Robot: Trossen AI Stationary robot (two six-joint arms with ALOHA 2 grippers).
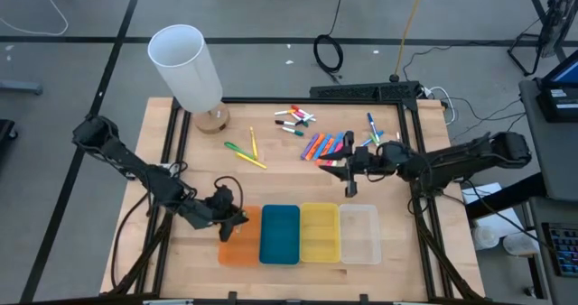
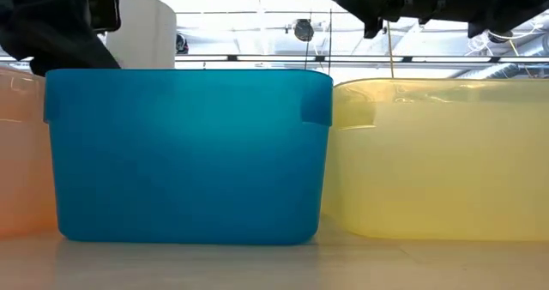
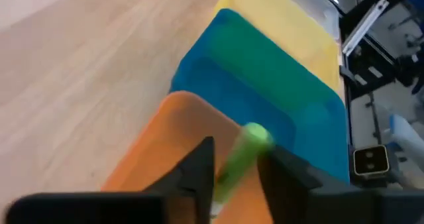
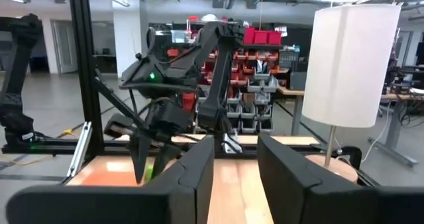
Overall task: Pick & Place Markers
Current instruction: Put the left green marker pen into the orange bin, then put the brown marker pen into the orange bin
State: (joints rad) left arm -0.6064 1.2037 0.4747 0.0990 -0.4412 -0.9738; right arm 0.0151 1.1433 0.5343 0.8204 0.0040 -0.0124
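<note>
- Dropping a green marker (image 3: 240, 159) is the step I have in hand: it sits between the fingers of my left hand (image 1: 229, 217), directly over the orange tray (image 3: 165, 144). The fingers look slightly parted around it, so I judge the release is under way; whether it is still pinched I cannot tell.
- Next I need that marker to fall clear into the orange tray, then lift the left hand away.
- My right hand (image 1: 350, 188) hangs with its fingers parted and nothing between them, just beside the cluster of markers (image 1: 327, 146); I judge it must settle over one and close.
- More markers (image 1: 294, 118) lie farther back, and three loose ones (image 1: 246, 150) near the lamp (image 1: 188, 69).
- On the wooden tabletop (image 1: 289, 183), the blue tray (image 1: 280, 235), yellow tray (image 1: 320, 233) and clear tray (image 1: 358, 234) sit in a touching row.
- Beyond, a workshop with shelving and cables on the grey floor.
</note>
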